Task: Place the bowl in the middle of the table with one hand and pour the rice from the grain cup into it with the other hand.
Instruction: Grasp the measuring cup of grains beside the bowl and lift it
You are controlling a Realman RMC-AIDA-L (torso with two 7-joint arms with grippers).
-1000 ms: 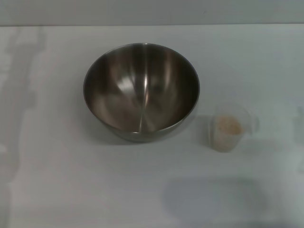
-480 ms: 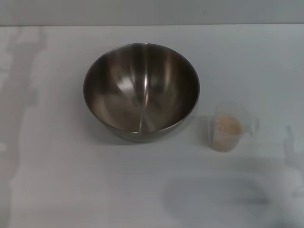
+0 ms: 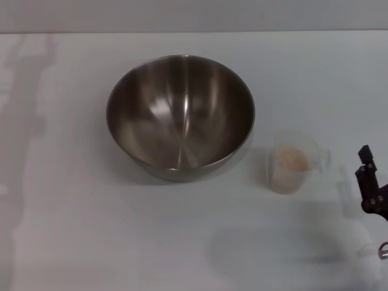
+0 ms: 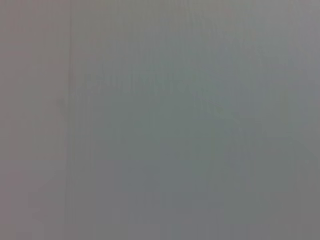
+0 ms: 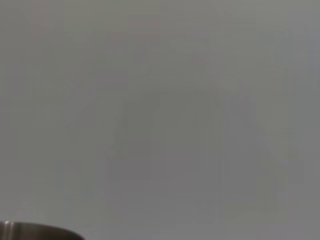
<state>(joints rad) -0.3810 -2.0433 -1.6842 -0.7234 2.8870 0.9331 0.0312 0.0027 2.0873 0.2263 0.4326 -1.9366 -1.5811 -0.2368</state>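
the right gripper [image 3: 371,182] pokes in at the edge of the head view, and most of it is cut off, so only one of its fingers can be made out. in the right wrist view only a thin bit of the bowl [image 5: 35,231] shows at the edge. the left wrist view shows only a flat grey blur.

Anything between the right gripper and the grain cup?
Nothing visible. In the head view the right gripper sits at the table's right edge, with only bare tabletop between it and the grain cup. The bowl lies beyond the cup.
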